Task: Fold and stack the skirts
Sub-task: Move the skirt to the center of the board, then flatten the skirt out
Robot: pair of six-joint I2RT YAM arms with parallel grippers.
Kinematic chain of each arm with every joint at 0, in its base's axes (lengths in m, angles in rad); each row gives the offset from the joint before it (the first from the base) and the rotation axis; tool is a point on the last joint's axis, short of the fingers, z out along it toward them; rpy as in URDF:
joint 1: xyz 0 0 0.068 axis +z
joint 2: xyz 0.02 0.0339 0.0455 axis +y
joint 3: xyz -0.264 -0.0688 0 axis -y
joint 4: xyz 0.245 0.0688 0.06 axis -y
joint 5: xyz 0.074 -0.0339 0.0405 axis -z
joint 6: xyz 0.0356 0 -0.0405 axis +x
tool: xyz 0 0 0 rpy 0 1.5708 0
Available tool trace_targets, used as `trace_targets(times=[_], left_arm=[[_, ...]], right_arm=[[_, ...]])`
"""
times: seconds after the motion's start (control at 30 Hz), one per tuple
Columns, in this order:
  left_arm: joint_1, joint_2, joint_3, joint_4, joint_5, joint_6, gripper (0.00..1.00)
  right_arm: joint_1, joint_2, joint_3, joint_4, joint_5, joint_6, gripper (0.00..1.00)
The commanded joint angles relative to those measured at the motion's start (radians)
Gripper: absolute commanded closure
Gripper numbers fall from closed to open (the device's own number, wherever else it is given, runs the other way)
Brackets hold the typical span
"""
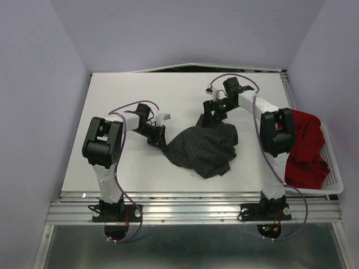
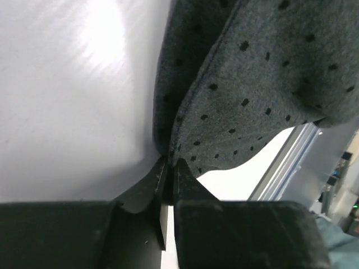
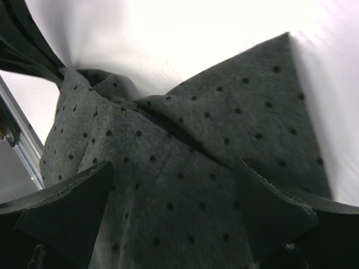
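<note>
Pinching the grey skirt (image 2: 252,84), the left gripper (image 2: 170,166) holds tight — right gripper (image 3: 176,174) gapes; only overhead shows the red skirt (image 1: 305,147).

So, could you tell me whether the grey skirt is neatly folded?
Not folded: the grey skirt lies crumpled in uneven, overlapping layers on the table.

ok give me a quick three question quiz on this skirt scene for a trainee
1. True or false: the left pincer is shut on the edge of the dark charcoal grey dotted cloth skirt.
2. Where is the bright red pleated cloth skirt? A: in the white plastic mesh basket. B: flat at the table's centre. C: hanging off the table's far edge.
3. Fill in: the jaws of the right pincer stand ____ around the grey skirt.

Key: 1 true; 2 A; 3 open.
</note>
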Motion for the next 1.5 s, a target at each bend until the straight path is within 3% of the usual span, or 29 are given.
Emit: trace_targets(times=[0.0, 0.07, 0.2, 0.23, 0.27, 0.3, 0.37, 0.4, 0.53, 0.63, 0.77, 0.87, 0.93, 1.03, 1.13, 1.17, 1.2, 1.23, 1.27, 1.3, 1.33, 1.37, 1.4, 1.47], left_arm=[[0.074, -0.011, 0.097, 0.014, -0.080, -0.027, 1.00], [0.099, -0.031, 0.155, 0.003, -0.129, 0.007, 1.00], [0.104, -0.128, 0.205, -0.024, -0.178, 0.117, 1.00], [0.093, -0.142, 0.200, -0.037, -0.186, 0.154, 1.00], [0.084, -0.160, 0.197, -0.043, -0.195, 0.171, 1.00], [0.075, -0.168, 0.194, -0.050, -0.204, 0.201, 1.00], [0.066, -0.191, 0.180, -0.041, -0.231, 0.209, 1.00], [0.065, -0.196, 0.180, -0.031, -0.241, 0.209, 1.00], [0.069, -0.214, 0.246, -0.011, -0.337, 0.221, 1.00], [0.093, -0.200, 0.393, 0.002, -0.440, 0.238, 1.00], [0.160, -0.116, 0.794, -0.052, -0.512, 0.238, 1.00], [0.202, -0.062, 1.014, -0.078, -0.515, 0.243, 1.00], [0.208, -0.076, 1.061, -0.092, -0.497, 0.286, 1.00], [0.211, -0.195, 0.932, -0.055, -0.381, 0.356, 1.00], [0.194, -0.402, 0.583, 0.038, -0.316, 0.442, 1.00], [0.185, -0.460, 0.369, 0.066, -0.283, 0.535, 1.00], [0.155, -0.587, 0.261, 0.084, -0.276, 0.586, 1.00], [0.136, -0.652, 0.164, 0.085, -0.267, 0.646, 1.00], [0.112, -0.718, -0.022, 0.065, -0.250, 0.715, 0.81], [0.060, -0.845, -0.107, -0.001, -0.247, 0.864, 0.57], [0.038, -0.916, -0.178, -0.026, -0.247, 0.925, 0.24], [0.017, -0.982, -0.300, -0.047, -0.256, 0.973, 0.02], [0.001, -1.113, -0.355, -0.053, -0.265, 1.013, 0.02], [-0.033, -1.224, -0.439, -0.055, -0.300, 1.010, 0.02]], right_arm=[[0.008, 0.019, 0.046, 0.021, 0.023, 0.033, 0.07], [0.008, 0.033, 0.055, 0.033, 0.046, 0.052, 0.08], [0.008, 0.060, 0.078, 0.002, -0.048, 0.059, 0.21], [0.008, 0.059, 0.071, 0.011, -0.106, 0.068, 0.35], [0.008, 0.053, 0.061, 0.028, -0.136, 0.081, 0.43], [0.008, 0.042, 0.051, 0.050, -0.163, 0.099, 0.59], [0.008, 0.002, 0.022, 0.164, -0.220, 0.177, 0.79], [0.008, -0.012, 0.018, 0.203, -0.228, 0.206, 0.98], [0.008, -0.056, 0.093, 0.332, -0.176, 0.266, 0.99], [0.008, -0.072, 0.205, 0.404, -0.066, 0.274, 0.99], [-0.039, -0.055, 0.397, 0.471, 0.104, 0.274, 0.99], [-0.071, -0.042, 0.529, 0.527, 0.152, 0.266, 0.99], [-0.082, -0.059, 0.548, 0.556, 0.152, 0.247, 0.99], [-0.082, -0.162, 0.415, 0.599, 0.005, 0.179, 0.99], [-0.035, -0.323, 0.107, 0.591, -0.052, -0.017, 0.99], [-0.013, -0.370, 0.012, 0.555, -0.058, -0.180, 0.99], [0.010, -0.422, -0.088, 0.533, -0.053, -0.267, 0.99], [0.057, -0.523, -0.276, 0.503, -0.050, -0.371, 0.74], [0.082, -0.576, -0.366, 0.397, -0.053, -0.587, 0.34], [0.138, -0.680, -0.534, 0.352, -0.034, -0.649, 0.00], [0.165, -0.732, -0.617, 0.337, 0.012, -0.684, 0.00], [0.174, -0.781, -0.688, 0.347, 0.090, -0.709, 0.00], [0.174, -0.826, -0.745, 0.358, 0.114, -0.696, 0.00], [0.174, -0.898, -0.810, 0.372, 0.176, -0.635, 0.00]])
